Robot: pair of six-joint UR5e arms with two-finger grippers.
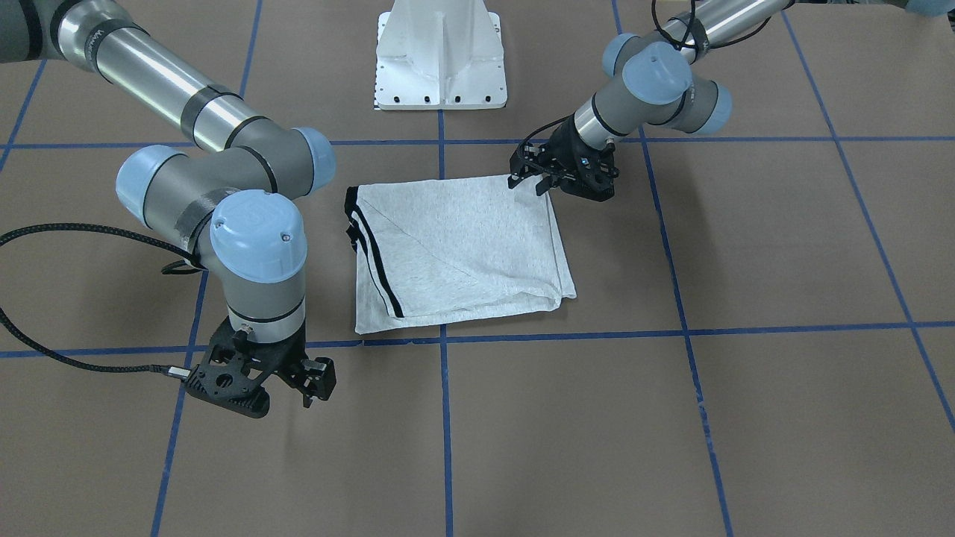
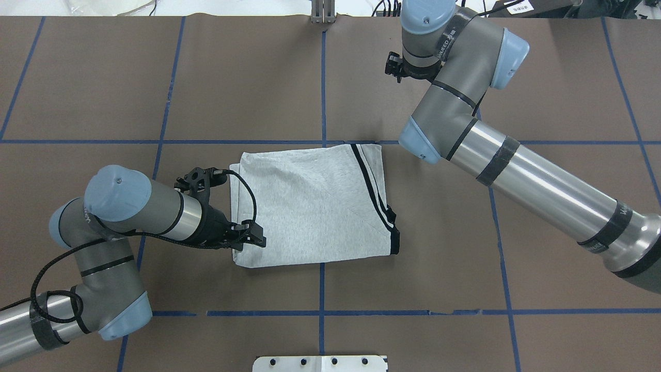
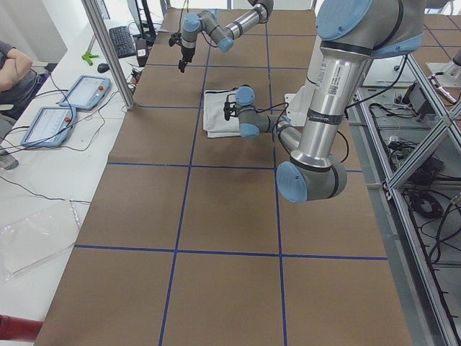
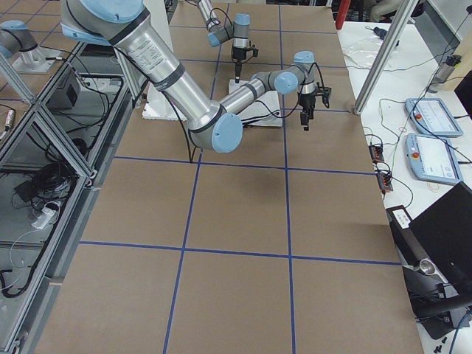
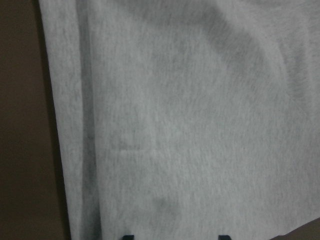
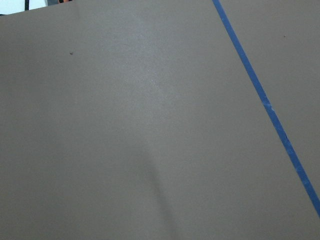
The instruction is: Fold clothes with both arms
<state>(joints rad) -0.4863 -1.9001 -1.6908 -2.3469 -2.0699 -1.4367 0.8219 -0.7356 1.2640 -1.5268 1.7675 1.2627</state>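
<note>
The grey T-shirt (image 1: 462, 246) lies folded into a flat rectangle at the table's middle (image 2: 310, 206). Its black stripes (image 2: 374, 191) run along the edge on my right side, and the print is hidden. My left gripper (image 2: 248, 240) is open just over the shirt's near-left corner (image 1: 531, 184). The left wrist view shows grey cloth (image 5: 200, 125) close below two spread fingertips (image 5: 223, 236). My right gripper (image 1: 317, 391) hangs over bare table beyond the shirt's far-right corner (image 2: 393, 66). It looks open and holds nothing.
The white pedestal base (image 1: 440, 60) stands at the robot's edge of the table. Blue tape lines (image 6: 265, 105) grid the brown table top (image 2: 155, 77). Two operator pendants (image 3: 86, 90) lie on the side bench beyond the table.
</note>
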